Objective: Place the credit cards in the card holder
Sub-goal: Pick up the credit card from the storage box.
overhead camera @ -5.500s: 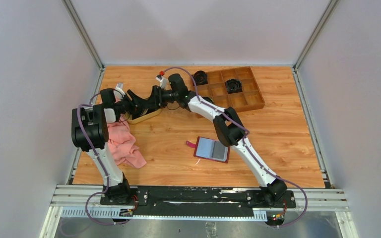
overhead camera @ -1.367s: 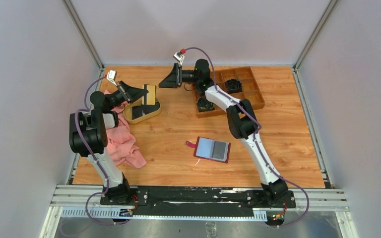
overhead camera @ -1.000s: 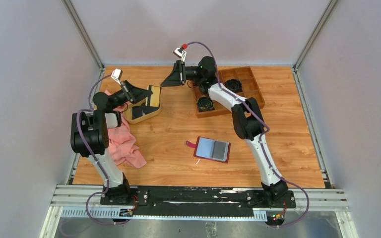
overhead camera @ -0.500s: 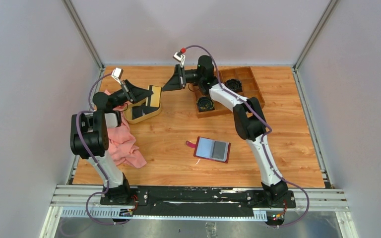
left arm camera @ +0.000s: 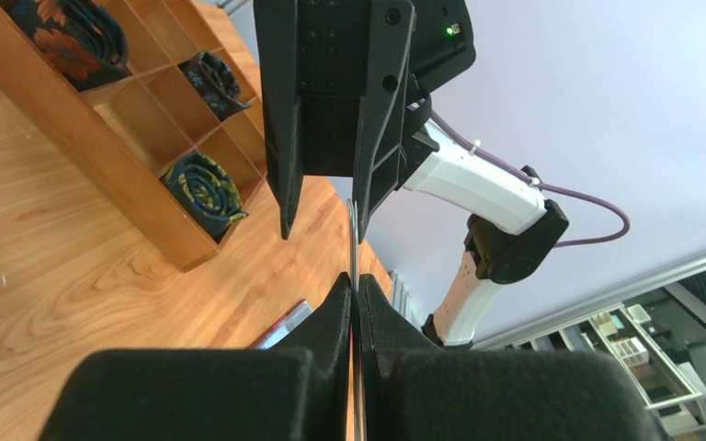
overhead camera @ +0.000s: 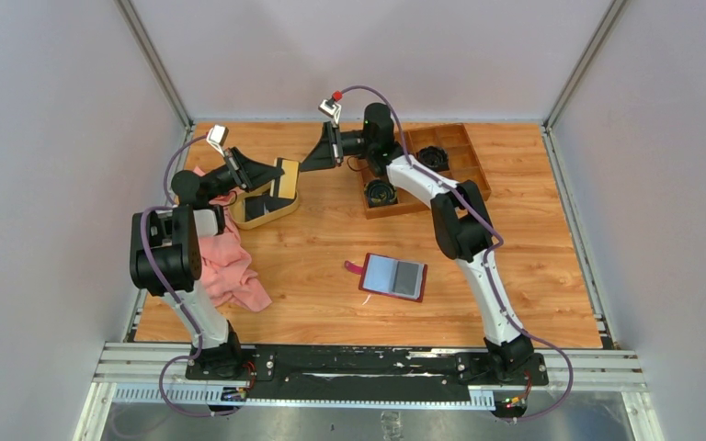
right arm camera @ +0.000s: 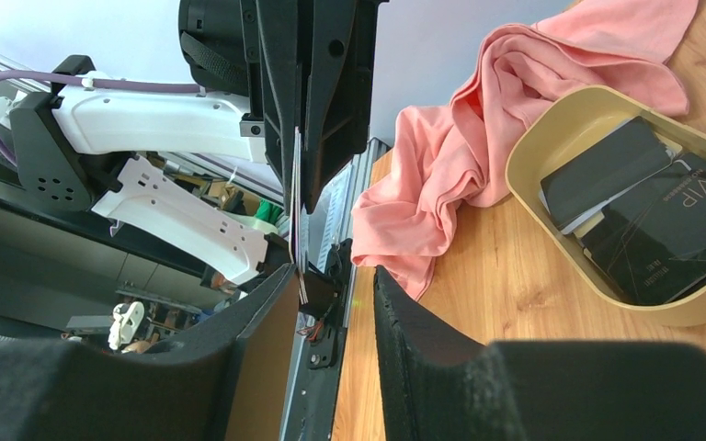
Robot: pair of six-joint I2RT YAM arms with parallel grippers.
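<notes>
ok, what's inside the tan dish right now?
Right wrist view: the tan dish holds a dark grey card and a black card marked VIP, with a pale edge showing under the grey one. Anything beneath them is covered.

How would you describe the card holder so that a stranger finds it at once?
Look at the wooden table, in its near middle. The card holder lies there alone, opened flat. Unlike the pink cloth at its left and the compartment box farther back, it is dark red with greyish pockets and a tab.
</notes>
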